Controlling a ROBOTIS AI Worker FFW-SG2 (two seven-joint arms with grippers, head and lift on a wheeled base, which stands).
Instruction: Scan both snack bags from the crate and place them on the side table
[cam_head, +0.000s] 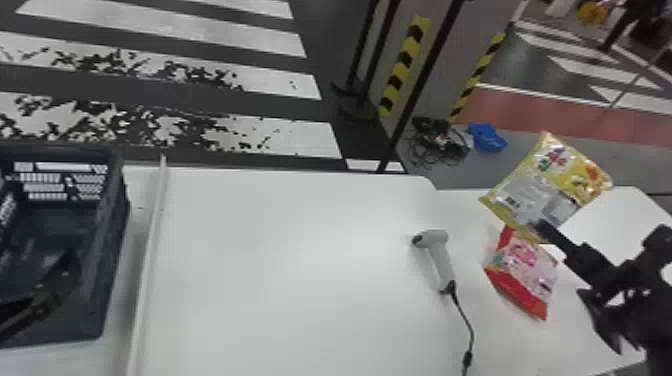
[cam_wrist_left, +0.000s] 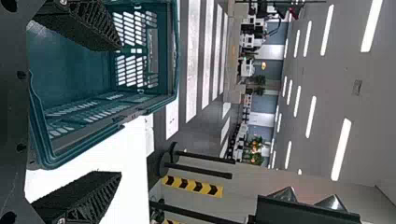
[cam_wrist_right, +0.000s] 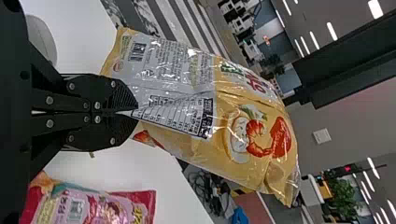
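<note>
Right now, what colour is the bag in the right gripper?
The bag is mostly yellow with a grey panel, clearest in the right wrist view.

Head view: an open lane crosses the table (cam_head: 280, 260) between the strip (cam_head: 145, 270) and the scanner (cam_head: 440, 255). Obstacles: the upright walls of the crate (cam_head: 114, 235), entered from above; the trailing cord (cam_head: 465, 320); the red bag (cam_head: 527, 272), partly screened by the raised yellow bag (cam_head: 550, 185).

The robot's L gripper (cam_head: 61, 281) is at the crate (cam_head: 114, 240), its two flat blk fingers spread apart, w/ the R arm (cam_head: 655, 310) well to the crate's R, angled in twd it, R gripper (cam_head: 542, 227) fingers pinched tog.
</note>
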